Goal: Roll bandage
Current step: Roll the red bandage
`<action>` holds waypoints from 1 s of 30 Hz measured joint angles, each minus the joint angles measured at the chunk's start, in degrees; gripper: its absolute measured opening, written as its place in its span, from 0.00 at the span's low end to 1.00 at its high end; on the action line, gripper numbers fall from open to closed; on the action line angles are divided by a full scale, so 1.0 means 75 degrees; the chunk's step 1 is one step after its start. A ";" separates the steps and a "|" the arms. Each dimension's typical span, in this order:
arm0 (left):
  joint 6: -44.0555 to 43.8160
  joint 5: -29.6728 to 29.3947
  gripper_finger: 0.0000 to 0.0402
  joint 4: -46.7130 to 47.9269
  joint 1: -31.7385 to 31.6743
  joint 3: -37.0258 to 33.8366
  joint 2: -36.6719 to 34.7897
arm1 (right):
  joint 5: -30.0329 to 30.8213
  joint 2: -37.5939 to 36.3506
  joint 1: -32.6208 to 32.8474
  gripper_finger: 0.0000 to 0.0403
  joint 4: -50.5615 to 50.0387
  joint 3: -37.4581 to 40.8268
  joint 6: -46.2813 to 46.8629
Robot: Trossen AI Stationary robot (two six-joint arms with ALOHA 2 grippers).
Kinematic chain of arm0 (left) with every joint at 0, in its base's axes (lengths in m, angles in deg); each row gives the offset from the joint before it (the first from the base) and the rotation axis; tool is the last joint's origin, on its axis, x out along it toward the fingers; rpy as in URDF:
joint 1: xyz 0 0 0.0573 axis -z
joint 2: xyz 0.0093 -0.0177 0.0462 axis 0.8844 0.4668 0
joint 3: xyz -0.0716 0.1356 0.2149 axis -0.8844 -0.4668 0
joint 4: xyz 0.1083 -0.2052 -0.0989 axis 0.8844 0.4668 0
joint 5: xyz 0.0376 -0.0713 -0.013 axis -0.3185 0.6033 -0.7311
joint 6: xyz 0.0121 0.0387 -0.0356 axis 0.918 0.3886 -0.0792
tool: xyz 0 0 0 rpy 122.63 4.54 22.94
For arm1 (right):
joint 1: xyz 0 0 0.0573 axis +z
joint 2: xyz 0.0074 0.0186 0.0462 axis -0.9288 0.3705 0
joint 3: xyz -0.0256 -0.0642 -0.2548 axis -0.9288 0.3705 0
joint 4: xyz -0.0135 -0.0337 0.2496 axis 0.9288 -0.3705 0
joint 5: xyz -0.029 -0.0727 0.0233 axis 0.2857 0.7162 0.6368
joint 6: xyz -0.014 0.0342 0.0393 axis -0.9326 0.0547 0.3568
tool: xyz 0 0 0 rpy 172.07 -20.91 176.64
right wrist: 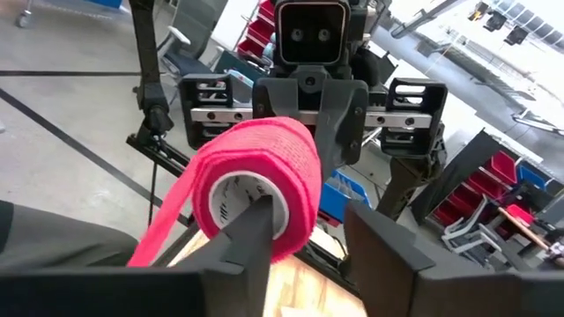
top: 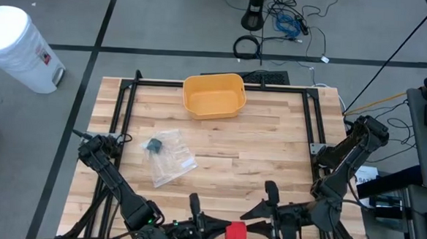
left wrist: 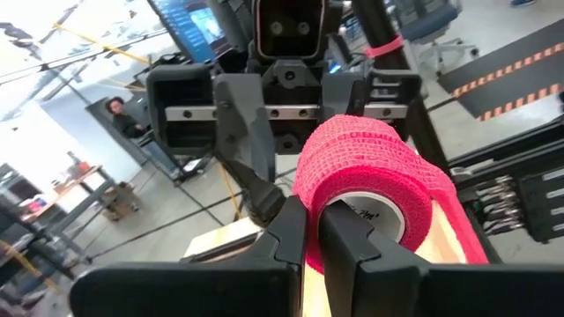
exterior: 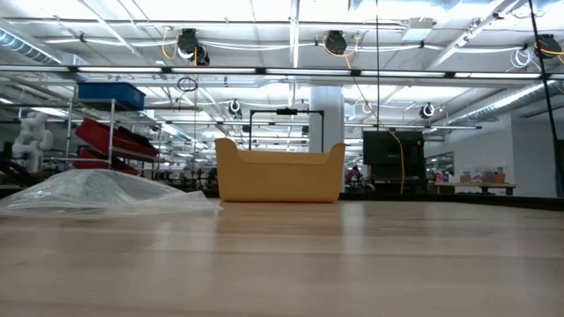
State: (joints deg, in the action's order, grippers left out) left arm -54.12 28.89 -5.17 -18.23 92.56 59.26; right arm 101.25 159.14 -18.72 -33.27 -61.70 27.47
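Observation:
A red bandage roll (top: 234, 233) with a white core hangs above the table's near edge, between my two grippers, which face each other. Its hollow runs left to right. A loose tail (right wrist: 163, 233) of bandage drops from it. My left gripper (top: 208, 229) is shut on the roll. My right gripper (top: 261, 229) comes level from the right. In the right wrist view my right gripper (right wrist: 310, 214) is open: one finger (right wrist: 256, 220) reaches into the core, and the other (right wrist: 374, 242) stands outside, apart from the roll. My left gripper pinches the roll's wall (left wrist: 310, 207) at the open end facing it, one finger (left wrist: 352, 238) inside the white core and one (left wrist: 284, 238) outside. The fingers come level from the table's left, along the hollow. The roll is lifted clear, its tail hanging slack. My right gripper has one finger inside the core; whether that finger touches the core I cannot tell.
A yellow bin (top: 213, 94) stands at the table's far middle. A clear plastic bag (top: 169, 157) with a small dark item lies left of centre. Black frame rails (top: 123, 107) run along the table's left, right and far sides. Bare wood (top: 256, 151) lies between the bag and the right rail.

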 joint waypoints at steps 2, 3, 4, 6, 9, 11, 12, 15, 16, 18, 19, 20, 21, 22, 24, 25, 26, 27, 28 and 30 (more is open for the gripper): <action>0.0000 -0.0072 0.05 -0.0003 0.0000 -0.0002 0.0000 | 0.0002 0.0000 -0.0004 0.26 0.0002 0.0000 -0.0005; 0.0000 -0.0072 0.05 -0.0016 0.0000 0.0000 0.0000 | 0.0002 0.0000 -0.0002 0.24 0.0004 0.0000 -0.0012; -0.0007 -0.0072 0.05 -0.0021 0.0000 0.0000 0.0000 | -0.0001 0.0000 0.0001 0.23 0.0001 0.0000 -0.0017; -0.0020 -0.0073 0.05 -0.0018 0.0000 0.0000 0.0000 | -0.0007 0.0003 -0.0002 0.21 0.0001 0.0000 -0.0020; -0.0189 -0.0072 0.05 -0.0044 -0.0009 0.0000 0.0000 | -0.0004 0.0080 -0.0002 0.21 0.0090 0.0000 -0.0141; -0.0192 -0.0070 0.05 -0.0041 -0.0007 0.0000 0.0000 | -0.0007 0.0152 -0.0003 0.23 0.0166 0.0000 -0.0249; -0.0191 -0.0067 0.05 -0.0038 -0.0004 0.0000 0.0000 | -0.0012 0.0188 -0.0009 0.24 0.0249 0.0000 -0.0294; -0.0192 -0.0068 0.05 -0.0069 -0.0006 0.0000 0.0000 | -0.0019 0.0245 -0.0025 0.25 0.0482 0.0000 -0.0537; -0.0192 -0.0067 0.05 -0.0071 -0.0006 0.0000 0.0000 | -0.0019 0.0245 -0.0025 0.26 0.0511 0.0000 -0.0606; -0.0192 -0.0063 0.05 -0.0071 -0.0009 0.0000 0.0000 | -0.0013 0.0245 -0.0026 0.25 0.0536 0.0000 -0.0663; -0.0192 -0.0065 0.05 -0.0071 -0.0009 0.0000 0.0000 | -0.0013 0.0245 -0.0028 0.25 0.0552 0.0000 -0.0702; -0.0192 -0.0065 0.05 -0.0073 -0.0009 0.0000 0.0000 | -0.0013 0.0245 -0.0025 0.24 0.0576 0.0000 -0.0755; -0.0192 -0.0063 0.05 -0.0073 -0.0009 0.0000 0.0000 | -0.0004 0.0245 -0.0002 0.22 0.0584 0.0000 -0.0781; -0.0192 -0.0063 0.05 -0.0074 -0.0009 0.0000 0.0000 | 0.0002 0.0245 0.0005 0.21 0.0584 0.0000 -0.0808; -0.0192 -0.0060 0.05 -0.0064 -0.0013 0.0000 0.0000 | 0.0002 0.0245 0.0004 0.16 0.0581 0.0000 -0.0821; -0.0192 -0.0062 0.05 -0.0062 -0.0013 0.0000 0.0000 | 0.0001 0.0245 0.0004 0.14 0.0584 0.0000 -0.0822; -0.0191 -0.0063 0.05 -0.0059 -0.0013 0.0000 0.0000 | 0.0003 0.0245 0.0004 0.11 0.0587 0.0000 -0.0826; -0.0192 -0.0063 0.05 -0.0056 -0.0012 0.0000 0.0000 | 0.0012 0.0245 0.0004 0.09 0.0587 0.0000 -0.0831; -0.0192 -0.0065 0.05 -0.0055 -0.0012 0.0000 0.0000 | 0.0023 0.0245 0.0004 0.07 0.0587 0.0000 -0.0831; -0.0192 -0.0066 0.05 -0.0038 -0.0006 0.0000 0.0000 | 0.0025 0.0245 0.0004 0.05 0.0587 0.0000 -0.0831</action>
State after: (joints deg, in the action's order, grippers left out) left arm -55.56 28.39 -5.46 -18.27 92.56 59.26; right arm 101.44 160.98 -18.69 -28.87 -61.70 21.24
